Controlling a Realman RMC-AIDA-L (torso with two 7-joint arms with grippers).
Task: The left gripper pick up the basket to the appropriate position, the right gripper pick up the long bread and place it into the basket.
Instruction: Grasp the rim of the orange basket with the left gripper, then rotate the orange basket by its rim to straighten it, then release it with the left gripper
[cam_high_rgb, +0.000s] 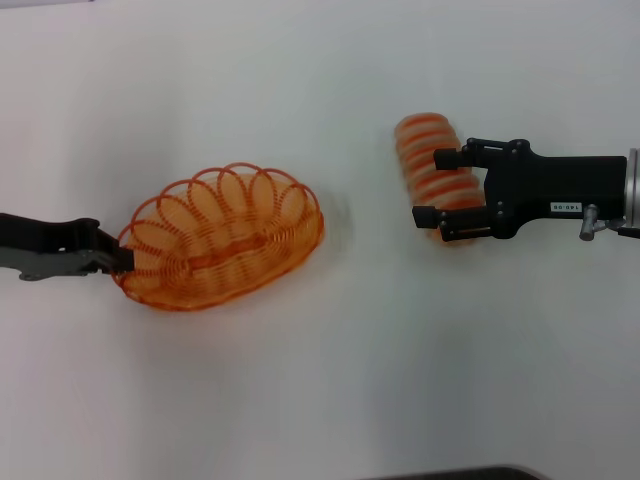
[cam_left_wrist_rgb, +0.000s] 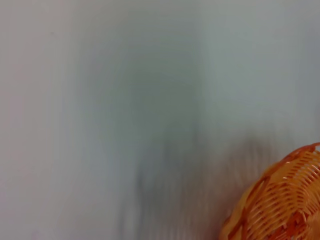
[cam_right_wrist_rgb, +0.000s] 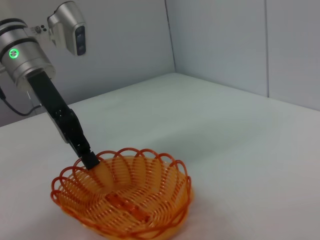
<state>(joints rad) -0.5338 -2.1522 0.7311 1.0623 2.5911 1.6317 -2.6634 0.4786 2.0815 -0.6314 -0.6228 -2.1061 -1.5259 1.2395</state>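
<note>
Two claws are at work over one white table (cam_high_rgb: 300, 400). Largest of the task's things is the basket (cam_high_rgb: 225, 240), an oval of thin orange wire loops, likely light and springy, so it should flex under a hard pinch; its looped rim is the sensible hold. The left gripper (cam_high_rgb: 118, 262) meets that rim at the basket's near end, clenched on it as far as the head view tells, though the fingertips are half hidden among the loops. Well apart from that claw lies the long bread (cam_high_rgb: 432, 165), a ridged toy loaf, probably light and fairly stiff, best taken across its middle. The right gripper (cam_high_rgb: 438, 187) hovers above it with fingers spread, not yet closed. Beyond the table, grey panelled walls (cam_right_wrist_rgb: 225, 45) meet in a corner.
</note>
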